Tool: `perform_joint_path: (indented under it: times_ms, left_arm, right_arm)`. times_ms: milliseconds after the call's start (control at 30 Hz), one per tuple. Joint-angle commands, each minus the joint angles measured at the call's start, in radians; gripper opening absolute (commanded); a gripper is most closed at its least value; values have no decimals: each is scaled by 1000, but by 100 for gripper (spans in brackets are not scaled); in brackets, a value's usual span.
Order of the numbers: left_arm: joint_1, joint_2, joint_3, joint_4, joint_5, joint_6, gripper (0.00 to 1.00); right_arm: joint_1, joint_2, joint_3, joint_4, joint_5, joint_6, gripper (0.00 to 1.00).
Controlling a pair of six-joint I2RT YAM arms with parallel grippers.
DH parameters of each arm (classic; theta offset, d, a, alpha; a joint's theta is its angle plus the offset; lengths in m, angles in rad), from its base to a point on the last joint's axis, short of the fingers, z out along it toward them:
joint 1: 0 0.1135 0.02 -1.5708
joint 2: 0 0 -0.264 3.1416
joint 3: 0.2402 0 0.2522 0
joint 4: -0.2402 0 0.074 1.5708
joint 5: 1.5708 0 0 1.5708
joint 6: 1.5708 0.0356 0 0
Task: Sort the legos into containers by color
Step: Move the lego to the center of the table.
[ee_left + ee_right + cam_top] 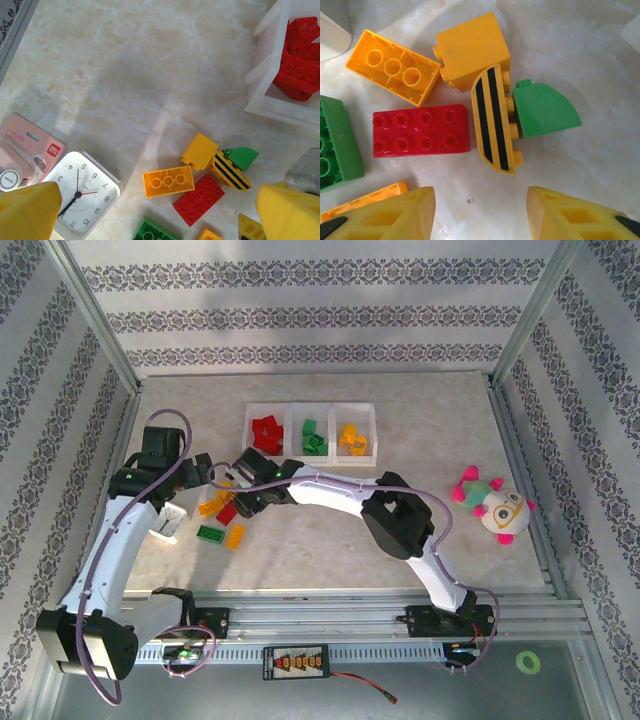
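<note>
The loose legos (221, 521) lay in a tight cluster on the counter (330, 530), just in front of the left end of the containers (310, 408). The three bins held red, green and orange bricks, from left to right. The right gripper (480, 212) hung directly over the cluster, its fingers apart with only bare counter between them. The left gripper (160, 207) was spread wide and pinched nothing. Obstructions stood on the left side: a white alarm clock (82, 192) and a pink packet (25, 150) lay on the counter to the left of the cluster (the left wrist view gave both in plain sight). The right wrist view resolved the cluster piece by piece. It held a red brick (421, 131), an upturned orange brick (393, 66), a yellow cube (472, 50), a black-striped yellow piece (492, 120) touching a green curved piece (545, 110), and a green brick (337, 142) at the left edge. The left wrist view added the corner of the red-filled bin (260, 90), near the cluster but apart from it. A plush toy (492, 505) sat well apart at the right, near the side rail. The counter between the toy and the right arm lay open, as did the strip behind the containers up to the patterned back wall (320, 310).
</note>
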Motion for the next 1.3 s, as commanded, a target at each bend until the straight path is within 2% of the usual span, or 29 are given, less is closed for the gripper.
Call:
perform_joint_path:
  times_ms: [0, 333, 567, 667, 867, 1100, 1267]
  left_arm:
    - [13, -29, -3, -35, 13, -17, 99]
    - [13, -30, -5, -9, 41, 10, 99]
    - [13, -28, -5, 10, 58, 20, 99]
    - [13, -29, -6, 22, 70, 18, 99]
    - [13, -35, -37, 70, 124, 42, 100]
    - [2, -58, -110, 209, 287, 91, 99]
    - [-58, -50, -155, 345, 395, 121, 99]
  right_arm:
    - [-15, 47, 65, -38, -32, -16, 51]
    - [-38, 170, 193, -60, -78, 23, 46]
    - [-57, 157, 178, -83, -64, 16, 30]
    - [-63, 105, 118, -72, -58, 18, 24]
    - [-78, -41, -67, -33, -24, 34, 19]
    - [-114, -258, -341, 25, 47, 94, 16]
    - [-149, -434, -507, 42, 119, 138, 15]
